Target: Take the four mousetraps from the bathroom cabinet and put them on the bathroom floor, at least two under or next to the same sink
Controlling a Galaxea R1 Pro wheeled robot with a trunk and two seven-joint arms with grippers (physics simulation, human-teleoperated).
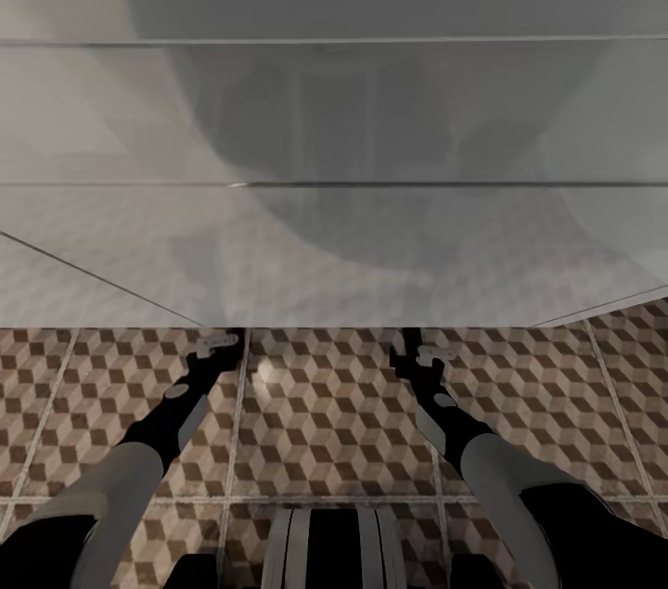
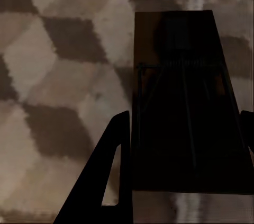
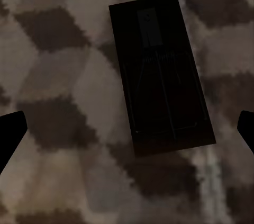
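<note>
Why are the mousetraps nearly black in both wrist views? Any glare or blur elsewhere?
Left wrist view: mousetrap in deep shade between the fingers, detail barely readable. Right wrist view: mousetrap equally dark, lying on blurry, pixelated bathroom floor. Head view: hazy pale surface overhead; faint glare spot on a tile.

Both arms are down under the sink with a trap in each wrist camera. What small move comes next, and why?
Probably open the left gripper: its fingers flank a mousetrap right over the bathroom floor. The right gripper is already spread wide, its mousetrap lying free on the tiles.
</note>
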